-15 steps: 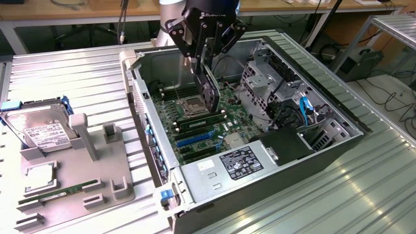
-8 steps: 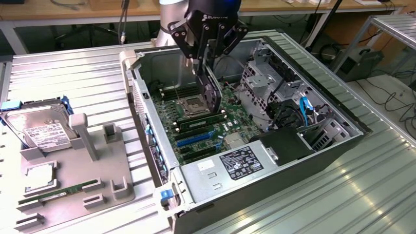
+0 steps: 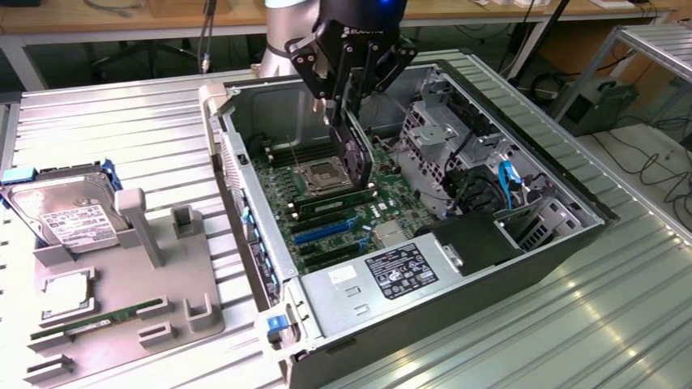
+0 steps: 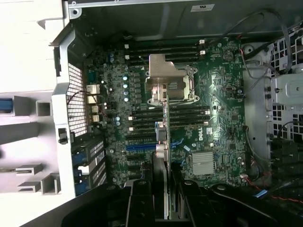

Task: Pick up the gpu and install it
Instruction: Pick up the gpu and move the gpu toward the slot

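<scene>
Jaws clamp gpu point(image 4: 163, 156) edge-on over motherboard point(image 4: 218, 94); drive cage point(image 3: 433, 142) close beside.

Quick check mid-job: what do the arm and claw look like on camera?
The claw is black: a boxy body with white lettering across it and jointed, linkage-style fingers that taper toward the tips. The arm behind it is a rounded, light grey segment with a smooth metallic look.

Black claw point(image 3: 346, 109), silver-grey arm point(image 3: 284, 28)
</scene>
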### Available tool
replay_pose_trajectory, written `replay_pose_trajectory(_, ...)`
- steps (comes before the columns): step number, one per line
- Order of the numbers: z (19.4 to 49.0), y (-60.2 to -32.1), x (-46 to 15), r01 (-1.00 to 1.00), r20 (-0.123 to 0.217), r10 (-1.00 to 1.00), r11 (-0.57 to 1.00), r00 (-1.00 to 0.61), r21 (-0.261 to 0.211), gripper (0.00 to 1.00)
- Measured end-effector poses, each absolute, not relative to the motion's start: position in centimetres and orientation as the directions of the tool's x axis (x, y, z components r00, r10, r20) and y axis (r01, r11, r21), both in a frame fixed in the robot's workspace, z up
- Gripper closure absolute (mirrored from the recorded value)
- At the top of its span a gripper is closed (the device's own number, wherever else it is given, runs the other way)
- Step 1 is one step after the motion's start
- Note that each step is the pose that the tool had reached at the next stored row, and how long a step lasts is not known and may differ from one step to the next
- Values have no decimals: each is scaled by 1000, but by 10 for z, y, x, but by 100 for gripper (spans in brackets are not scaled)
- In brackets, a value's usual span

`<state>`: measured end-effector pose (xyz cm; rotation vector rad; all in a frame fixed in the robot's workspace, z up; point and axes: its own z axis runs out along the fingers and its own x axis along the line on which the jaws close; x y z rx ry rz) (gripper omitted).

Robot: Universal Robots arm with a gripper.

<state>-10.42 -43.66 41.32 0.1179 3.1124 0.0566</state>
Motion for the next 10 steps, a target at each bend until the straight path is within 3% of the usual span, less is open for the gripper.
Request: replay_pose_trajectory(10,410,-435,-95,75,-25,76,997,-997,37,73)
